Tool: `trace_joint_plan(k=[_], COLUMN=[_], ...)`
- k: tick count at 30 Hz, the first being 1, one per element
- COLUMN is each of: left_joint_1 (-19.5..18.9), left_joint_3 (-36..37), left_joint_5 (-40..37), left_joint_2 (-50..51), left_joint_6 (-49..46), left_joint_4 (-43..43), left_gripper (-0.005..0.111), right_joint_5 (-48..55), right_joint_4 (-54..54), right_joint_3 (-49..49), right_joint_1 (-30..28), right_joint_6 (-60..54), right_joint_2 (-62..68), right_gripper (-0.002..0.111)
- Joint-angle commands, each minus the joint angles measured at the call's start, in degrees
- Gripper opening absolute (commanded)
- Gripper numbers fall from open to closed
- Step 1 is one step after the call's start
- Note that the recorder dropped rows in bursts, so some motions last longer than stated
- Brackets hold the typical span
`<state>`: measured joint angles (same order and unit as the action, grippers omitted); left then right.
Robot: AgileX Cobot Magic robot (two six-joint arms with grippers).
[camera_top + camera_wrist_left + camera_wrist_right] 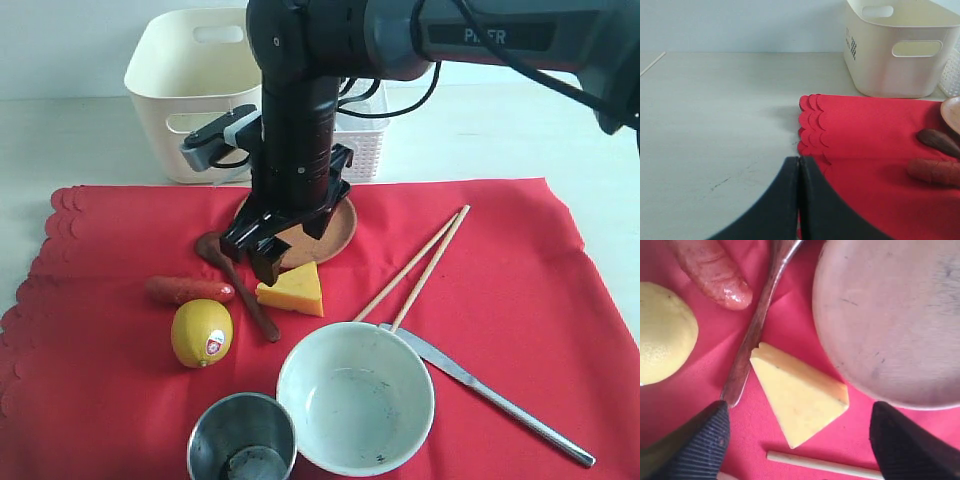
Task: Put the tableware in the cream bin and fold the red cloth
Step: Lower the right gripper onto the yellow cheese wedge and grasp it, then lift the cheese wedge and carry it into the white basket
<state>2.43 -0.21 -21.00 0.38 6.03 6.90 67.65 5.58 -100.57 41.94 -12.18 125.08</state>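
Spread wide above the cheese [797,400], the right end effector [800,440] may pinch food rather than the spoon [752,340] or plate [890,315] beside it; the left end effector [799,200] sits closed.

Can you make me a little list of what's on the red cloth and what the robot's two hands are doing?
cloth: red cloth, spread flat
tableware on it: plate, spoon, chopsticks, knife, bowl, cup
food on it: cheese, sausage, lemon
bin: cream bin, beyond the cloth
right gripper: open, over the cheese
left gripper: shut, by the cloth's scalloped edge
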Motion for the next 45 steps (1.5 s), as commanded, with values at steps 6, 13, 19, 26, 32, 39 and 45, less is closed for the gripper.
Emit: trace_joint_plan(k=[6, 13, 19, 26, 32, 39, 45], left_joint_1=[-0.2, -0.2, -0.2, -0.2, -0.2, -0.2, -0.2], left_joint_3=[0.2, 0.2, 0.2, 0.2, 0.2, 0.2, 0.2], left_joint_5=[0.2, 0.2, 0.2, 0.2, 0.2, 0.2, 0.2], left_joint_2=[-0.4, -0.4, -0.4, -0.4, -0.4, -0.4, -0.4], left_joint_6=[0.1, 0.3, 0.3, 0.2, 0.2, 0.3, 0.1], left_joint_4=[0.0, 0.0, 0.0, 0.0, 0.0, 0.0, 0.0], left_gripper=[0.0, 0.0, 0.0, 0.0, 0.0, 0.0, 0.0], right_joint_5=[-0.3, -0.6, -1.7, -1.6, 1.6, 2.3, 2.3], right_joint_4=[-1.5, -3.1, -2.6, -2.5, -2.9, -2.5, -2.5], right_joint_3=[0.3, 0.3, 0.3, 0.3, 0.3, 0.2, 0.2], right_joint_1=[0.1, 0.1, 0.1, 0.1, 0.1, 0.1, 0.1], right_joint_6=[-0.2, 0.7, 0.7, 1.5, 1.9, 1.9, 1.7], right_joint_2=[3.2, 4.8, 5.2, 5.7, 5.7, 1.7, -1.8], right_gripper=[0.075, 0.075, 0.073, 0.043, 0.002, 0.0, 0.0])
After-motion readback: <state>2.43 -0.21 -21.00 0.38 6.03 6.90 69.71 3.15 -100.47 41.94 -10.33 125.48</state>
